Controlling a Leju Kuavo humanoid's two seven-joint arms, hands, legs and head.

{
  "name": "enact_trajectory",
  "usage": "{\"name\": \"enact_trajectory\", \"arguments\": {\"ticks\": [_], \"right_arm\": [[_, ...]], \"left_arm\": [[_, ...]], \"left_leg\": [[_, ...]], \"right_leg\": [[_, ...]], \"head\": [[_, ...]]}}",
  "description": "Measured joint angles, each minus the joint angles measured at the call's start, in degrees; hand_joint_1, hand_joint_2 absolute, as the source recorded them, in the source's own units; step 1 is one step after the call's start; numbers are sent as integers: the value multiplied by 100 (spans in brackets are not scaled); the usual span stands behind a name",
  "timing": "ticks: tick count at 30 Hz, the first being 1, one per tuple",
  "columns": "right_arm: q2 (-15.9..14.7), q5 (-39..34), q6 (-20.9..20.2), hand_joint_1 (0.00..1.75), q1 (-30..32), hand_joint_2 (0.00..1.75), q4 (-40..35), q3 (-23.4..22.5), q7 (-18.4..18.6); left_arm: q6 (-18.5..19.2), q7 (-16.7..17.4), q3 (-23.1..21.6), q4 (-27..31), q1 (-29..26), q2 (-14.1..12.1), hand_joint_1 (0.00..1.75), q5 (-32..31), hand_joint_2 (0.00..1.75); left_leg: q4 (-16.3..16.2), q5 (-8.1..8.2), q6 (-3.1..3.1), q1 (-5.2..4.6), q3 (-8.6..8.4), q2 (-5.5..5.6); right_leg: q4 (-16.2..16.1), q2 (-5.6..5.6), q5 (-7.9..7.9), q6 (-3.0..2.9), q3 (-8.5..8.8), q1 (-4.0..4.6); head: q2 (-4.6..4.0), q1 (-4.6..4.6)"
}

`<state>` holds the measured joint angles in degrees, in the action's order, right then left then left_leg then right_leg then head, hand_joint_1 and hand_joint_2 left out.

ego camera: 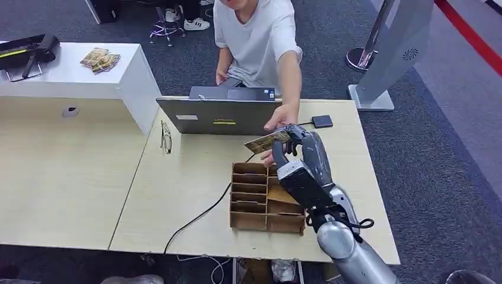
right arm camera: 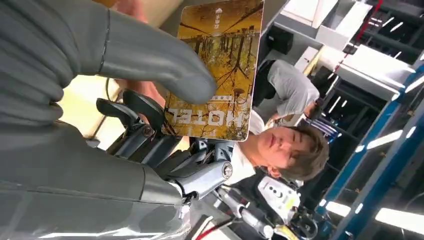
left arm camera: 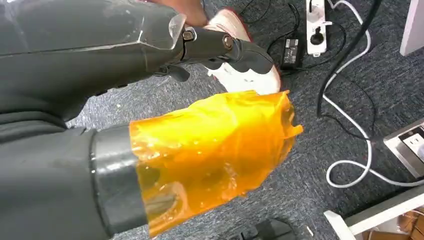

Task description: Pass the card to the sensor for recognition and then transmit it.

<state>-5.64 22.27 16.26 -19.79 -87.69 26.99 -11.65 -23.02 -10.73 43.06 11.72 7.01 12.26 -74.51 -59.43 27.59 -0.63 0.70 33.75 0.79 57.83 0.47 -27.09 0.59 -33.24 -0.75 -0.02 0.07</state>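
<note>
Right hand point(ego camera: 299, 155) pinched card point(ego camera: 267, 141) between thumb and fingers, held above cardboard organizer point(ego camera: 260, 198), in front of laptop point(ego camera: 218, 116). Person's hand point(ego camera: 279, 118) reached to card, seemingly touching its edge; contact hard to confirm. Sensor point(ego camera: 322, 121) lay just beyond on table point(ego camera: 177, 195). Left hand point(left arm camera: 200, 50) hung low, fingers open, empty. Judgement: handover step; best to hold card steady, release only once person grips firmly.

The card point(right arm camera: 220, 70) carries the word "HOTEL" in large white letters, seen upside down in the right wrist view. Its smaller print is too small to read.
</note>
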Motion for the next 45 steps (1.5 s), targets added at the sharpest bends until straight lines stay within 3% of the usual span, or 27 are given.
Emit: {"name": "enact_trajectory", "arguments": {"ticks": [9, 21, 22, 23, 26, 27, 34, 45], "right_arm": [[7, 328, 2, 175, -196, 175, 409, 39, 142], [81, 1580, 776, 175, -528, 175, 1293, -4, 465], [81, 1661, 820, 161, -551, 175, 1355, -13, 501], [81, 1725, 846, 0, -565, 175, 1406, -24, 511], [81, 1860, 894, 0, -575, 175, 1504, -81, 527], [79, 1919, 898, 0, -578, 0, 1528, -92, 553], [70, 2059, 1076, 0, -408, 0, 1385, -192, 391], [2, 1451, 1266, 0, 630, 0, -117, -398, -389]], "left_arm": [[28, 105, -2, 0, 5, 4, 0, -162, 0], [144, 227, -70, 0, 20, 31, 0, -264, 0], [144, 229, -74, 0, 20, 31, 0, -264, 0], [149, 229, -74, 0, 22, 31, 0, -264, 0], [151, 229, -74, 0, 22, 31, 0, -254, 0], [151, 229, -74, 0, 22, 31, 0, -243, 0], [118, 151, -74, 0, -19, 7, 0, -52, 0], [26, 85, -72, 0, -205, -68, 0, 55, 0]], "left_leg": [[0, -1, -1, 0, -1, 0], [-1, -1, -1, 0, -1, 1], [-1, -1, -1, 0, -1, 0], [-1, -1, -1, 0, -1, 0], [-1, -1, -1, 0, -1, 1], [-1, -1, -1, 0, -1, 0], [-1, -1, -1, 0, -1, 1], [1, 3, -2, 0, 2, 1]], "right_leg": [[0, 0, 1, 0, 2, 0], [0, -1, 1, 0, 2, 0], [1, 0, 1, 0, 1, 0], [0, 0, 1, 0, 1, 0], [0, 0, 1, 0, 1, 0], [0, 0, 1, 0, 1, 0], [0, 0, 0, 0, -3, 0], [-1, 0, -5, 1, -6, 0]], "head": [[0, 2], [0, 2], [0, 2], [0, 0], [0, 0], [0, 2], [0, 0], [0, 2]]}}
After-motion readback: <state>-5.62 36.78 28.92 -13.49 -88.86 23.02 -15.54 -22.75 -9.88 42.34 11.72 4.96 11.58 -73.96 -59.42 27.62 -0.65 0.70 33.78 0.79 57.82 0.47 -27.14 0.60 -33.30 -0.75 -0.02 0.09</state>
